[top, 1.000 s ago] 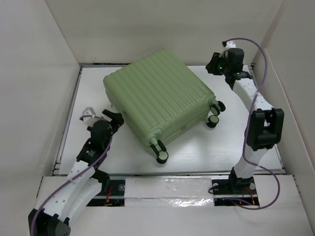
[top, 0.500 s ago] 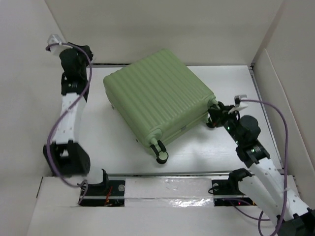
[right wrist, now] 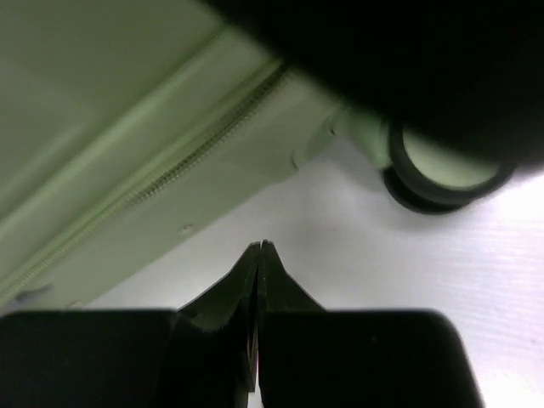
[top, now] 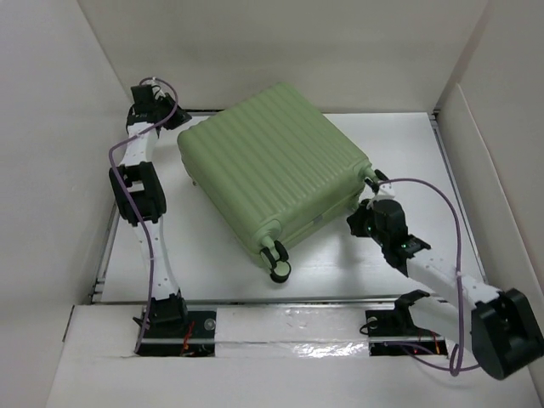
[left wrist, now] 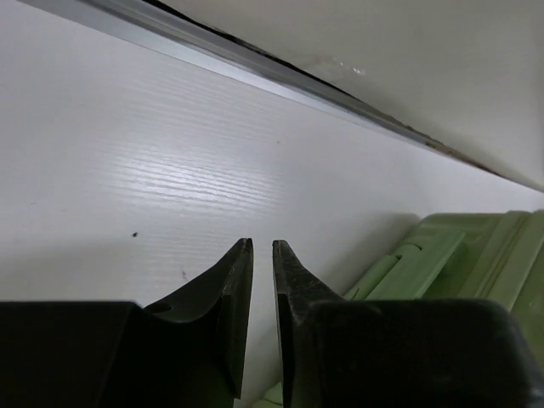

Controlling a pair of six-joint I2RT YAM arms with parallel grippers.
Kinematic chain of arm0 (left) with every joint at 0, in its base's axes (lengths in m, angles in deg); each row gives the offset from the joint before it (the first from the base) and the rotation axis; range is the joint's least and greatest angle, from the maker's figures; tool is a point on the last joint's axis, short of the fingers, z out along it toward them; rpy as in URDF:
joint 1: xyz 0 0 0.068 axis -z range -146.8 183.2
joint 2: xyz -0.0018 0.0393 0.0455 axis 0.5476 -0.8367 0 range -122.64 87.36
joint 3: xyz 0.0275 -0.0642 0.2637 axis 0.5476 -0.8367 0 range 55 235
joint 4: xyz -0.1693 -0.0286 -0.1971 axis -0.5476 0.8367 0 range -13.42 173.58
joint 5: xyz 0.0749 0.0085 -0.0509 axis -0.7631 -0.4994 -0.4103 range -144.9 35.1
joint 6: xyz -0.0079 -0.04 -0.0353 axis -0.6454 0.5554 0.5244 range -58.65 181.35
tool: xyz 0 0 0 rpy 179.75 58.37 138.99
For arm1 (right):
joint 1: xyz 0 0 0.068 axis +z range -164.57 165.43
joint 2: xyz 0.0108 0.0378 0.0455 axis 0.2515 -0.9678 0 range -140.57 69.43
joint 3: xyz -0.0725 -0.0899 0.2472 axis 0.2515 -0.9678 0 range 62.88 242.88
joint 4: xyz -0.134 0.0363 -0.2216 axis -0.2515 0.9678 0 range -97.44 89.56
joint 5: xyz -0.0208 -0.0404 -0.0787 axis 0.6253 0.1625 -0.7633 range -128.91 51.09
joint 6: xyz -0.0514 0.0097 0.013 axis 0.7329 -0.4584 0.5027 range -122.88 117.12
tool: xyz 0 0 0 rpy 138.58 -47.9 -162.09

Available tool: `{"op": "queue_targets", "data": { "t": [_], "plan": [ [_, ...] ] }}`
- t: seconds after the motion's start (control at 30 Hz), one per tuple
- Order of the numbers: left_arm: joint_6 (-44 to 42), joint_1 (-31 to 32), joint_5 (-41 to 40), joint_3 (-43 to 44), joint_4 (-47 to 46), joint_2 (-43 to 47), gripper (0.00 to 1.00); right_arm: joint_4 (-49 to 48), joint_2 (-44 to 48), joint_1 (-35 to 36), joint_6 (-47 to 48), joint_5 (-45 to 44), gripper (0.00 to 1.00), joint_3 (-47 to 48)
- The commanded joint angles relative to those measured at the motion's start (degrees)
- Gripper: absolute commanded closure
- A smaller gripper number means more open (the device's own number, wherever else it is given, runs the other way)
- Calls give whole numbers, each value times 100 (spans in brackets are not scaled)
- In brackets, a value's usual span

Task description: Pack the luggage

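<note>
The luggage (top: 272,166), a pale green ribbed hard-shell suitcase, lies closed and flat in the middle of the table, with a wheel (top: 278,270) at its near corner. My left gripper (top: 177,117) reaches to its far-left corner. In the left wrist view the left gripper (left wrist: 262,246) has its jaws a narrow slit apart with nothing between them, and the luggage's corner (left wrist: 459,255) lies to the right. My right gripper (top: 357,225) sits low by the luggage's right wheels. Up close, the right gripper (right wrist: 259,245) is shut and empty, just short of the zipper (right wrist: 170,174), with a wheel (right wrist: 442,170) at the upper right.
White walls (top: 51,127) enclose the table on the left, back and right. A metal rail (left wrist: 255,81) runs along the back edge beyond my left gripper. Purple cables loop off both arms. Bare white table (top: 340,263) shows in front of the luggage.
My left gripper has gone from the luggage's near-left side up to its far-left corner. My right gripper has come from the far-right corner down to the right wheels. The luggage has stayed put.
</note>
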Motion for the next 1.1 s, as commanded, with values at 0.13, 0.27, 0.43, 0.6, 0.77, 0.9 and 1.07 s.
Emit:
{"op": "queue_targets", "data": {
  "t": [0.13, 0.27, 0.43, 0.6, 0.77, 0.9, 1.07],
  "plan": [
    [356, 169, 1793, 241, -1066, -555, 89, -1489, -1335, 197, 19, -123, 100, 921],
    [647, 512, 2418, -977, -2363, -346, 90, -1901, -1968, 198, -16, -220, 100, 1335],
    [1908, 741, 2306, -3456, -4579, 899, 90, -2131, -2503, 251, 177, -72, 100, 1853],
    [2704, 881, 1307, -6651, -6787, 2359, 91, -1851, -3250, 128, 598, 612, 100, 3167],
    [2713, 1346, -56, -9202, -7045, 4228, 92, -483, -4645, 75, 1081, 1833, 100, 5468],
    [2196, 2213, -945, -10225, -5948, 5769, 92, 958, -6006, 207, 1389, 2248, 99, 7158],
    [1974, 3543, -2379, -10921, -4199, 7901, 90, 2700, -7539, 312, 1522, 3320, 91, 10397]
  ]
}}
